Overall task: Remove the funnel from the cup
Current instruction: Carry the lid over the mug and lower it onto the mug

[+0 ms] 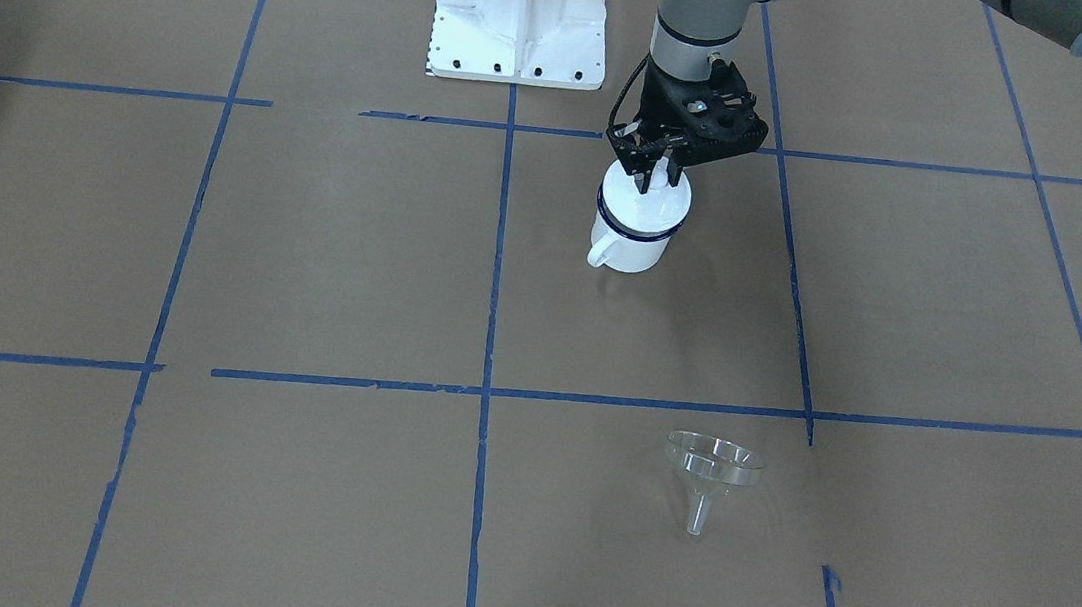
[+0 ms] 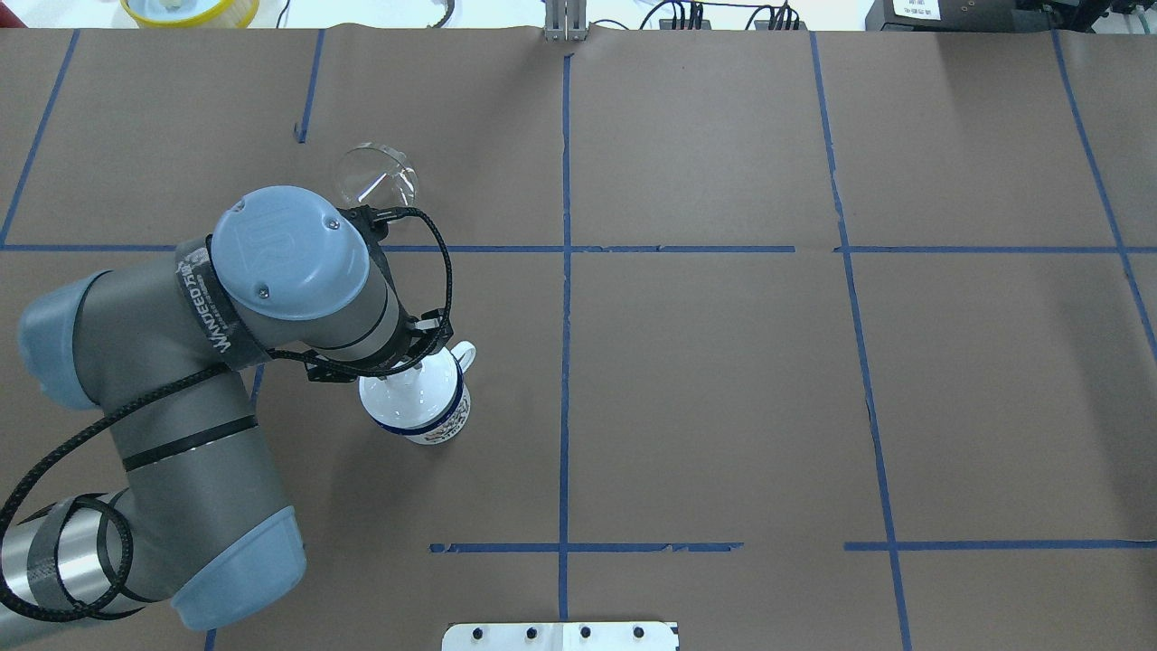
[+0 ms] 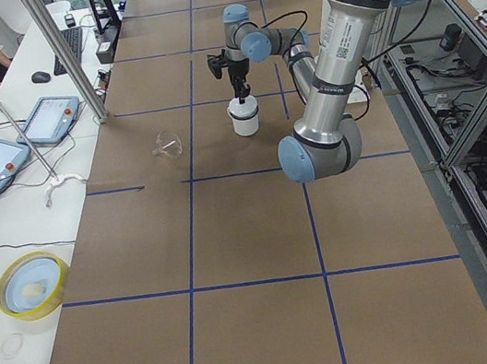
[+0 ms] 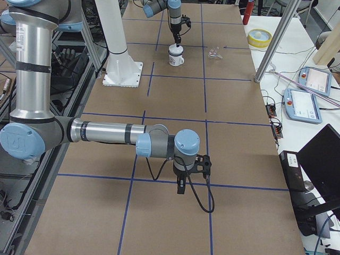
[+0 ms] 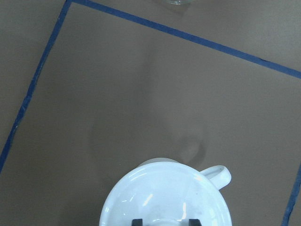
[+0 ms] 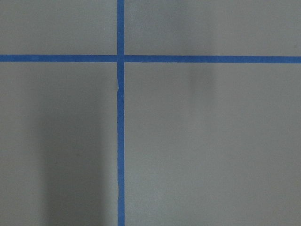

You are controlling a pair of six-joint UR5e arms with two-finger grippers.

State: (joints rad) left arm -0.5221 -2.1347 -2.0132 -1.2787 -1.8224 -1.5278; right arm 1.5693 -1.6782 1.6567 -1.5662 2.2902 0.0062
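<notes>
Funnel (image 1: 712,472) is out of the cup (image 1: 630,243) and lies on its side on the brown table (image 1: 305,249). It is well apart from the cup, toward the far edge on the operators' side, in the robot's left half. It is clear plastic, and the paper shows through it. The wide round cone has its mouth turned back toward the robot, and the narrow spout aims at the far edge. Rim and spout tip both seem to rest on the surface, so it looks settled (though a round cone could turn if nudged).

By that reading the removal looks done, and the funnel seems to need nothing further. What is in hand concerns the cup. It stands upright about midway between the near and far edges, with a white lid (image 1: 647,202) over its mouth. The left gripper (image 1: 650,172) points straight down over it, its fingers (image 5: 137,221) either side of the lid's knob (image 1: 651,182). I cannot tell whether they pinch the knob or stand just off it. The next move, as I judge it, calls for opening the fingers, to let go of the knob if they hold it, without tipping the cup.

The right gripper (image 4: 180,186) hangs above the table toward its right-hand end, far from both things, and it shows only from the side, so I cannot tell how its jaws stand
</notes>
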